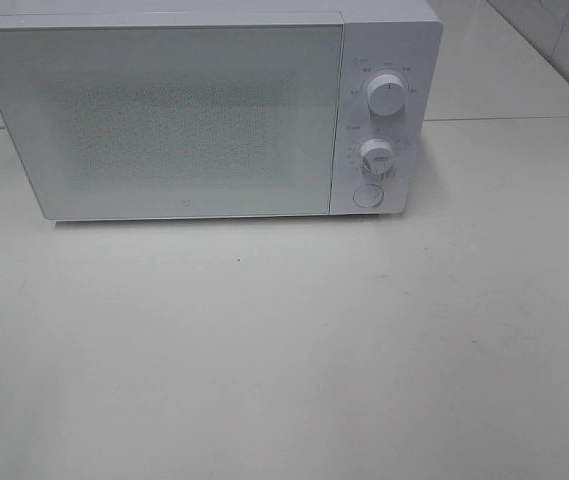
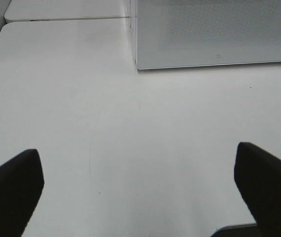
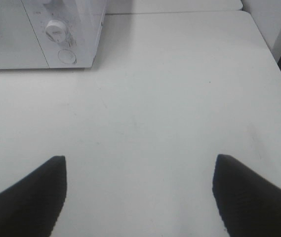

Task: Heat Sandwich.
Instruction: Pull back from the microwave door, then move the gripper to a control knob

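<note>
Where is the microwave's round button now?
In the exterior high view, the round button is at the lower right of the microwave, below the lower knob.

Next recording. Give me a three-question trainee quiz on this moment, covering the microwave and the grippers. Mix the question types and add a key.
1. True or false: the door of the microwave stands open.
2. What does the left gripper hold? A) a plate B) a cup C) nothing, only bare table shows between its fingers
3. How many dials sit above the round button on the microwave?
Key: 1 false, the door is shut; 2 C; 3 two.
</note>
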Robot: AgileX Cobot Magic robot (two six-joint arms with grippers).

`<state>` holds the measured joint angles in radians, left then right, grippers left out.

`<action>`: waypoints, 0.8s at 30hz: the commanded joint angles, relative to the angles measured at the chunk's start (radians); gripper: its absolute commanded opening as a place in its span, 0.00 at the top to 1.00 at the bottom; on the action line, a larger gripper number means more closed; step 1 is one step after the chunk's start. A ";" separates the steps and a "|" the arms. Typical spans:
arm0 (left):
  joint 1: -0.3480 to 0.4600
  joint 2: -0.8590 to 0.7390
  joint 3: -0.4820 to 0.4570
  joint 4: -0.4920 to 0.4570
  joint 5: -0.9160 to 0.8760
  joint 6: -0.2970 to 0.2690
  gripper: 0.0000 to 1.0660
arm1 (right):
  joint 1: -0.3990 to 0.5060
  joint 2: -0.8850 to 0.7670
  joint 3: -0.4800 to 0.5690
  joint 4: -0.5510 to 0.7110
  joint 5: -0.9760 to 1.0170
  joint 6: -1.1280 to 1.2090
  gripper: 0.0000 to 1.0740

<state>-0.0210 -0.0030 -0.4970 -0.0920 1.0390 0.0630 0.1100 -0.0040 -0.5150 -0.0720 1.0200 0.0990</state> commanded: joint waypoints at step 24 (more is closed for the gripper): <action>0.002 -0.028 0.003 -0.005 0.000 0.003 0.03 | -0.004 0.453 0.017 -0.050 -0.489 -0.005 0.24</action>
<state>-0.0210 -0.0040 -0.4970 -0.0920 1.0390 0.0630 0.1100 0.4170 -0.5010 -0.1110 0.5810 0.0980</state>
